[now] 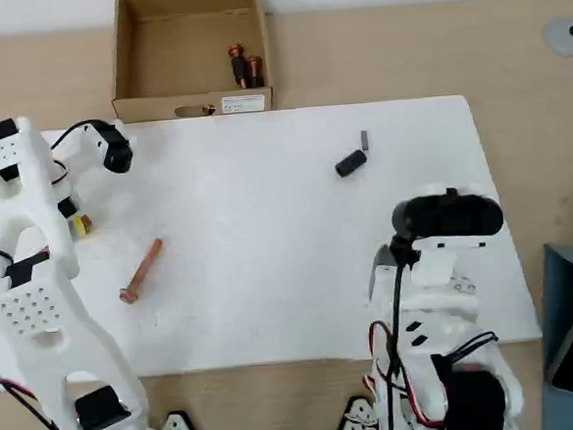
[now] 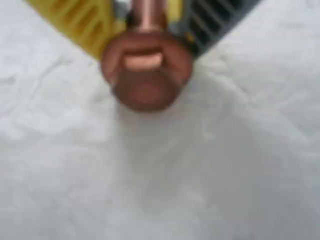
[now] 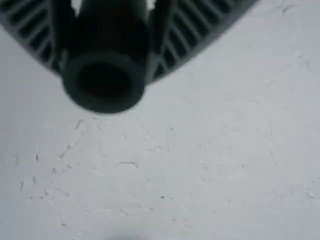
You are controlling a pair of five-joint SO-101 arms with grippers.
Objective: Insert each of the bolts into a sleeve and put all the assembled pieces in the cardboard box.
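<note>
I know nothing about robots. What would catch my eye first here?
Each arm grips a part: the left gripper clamps a copper bolt, head toward the camera, and the right gripper holds a black sleeve. On the white mat lie a spare bolt on the left side and a loose sleeve on the right. The cardboard box beyond the mat holds two assembled pieces.
</note>
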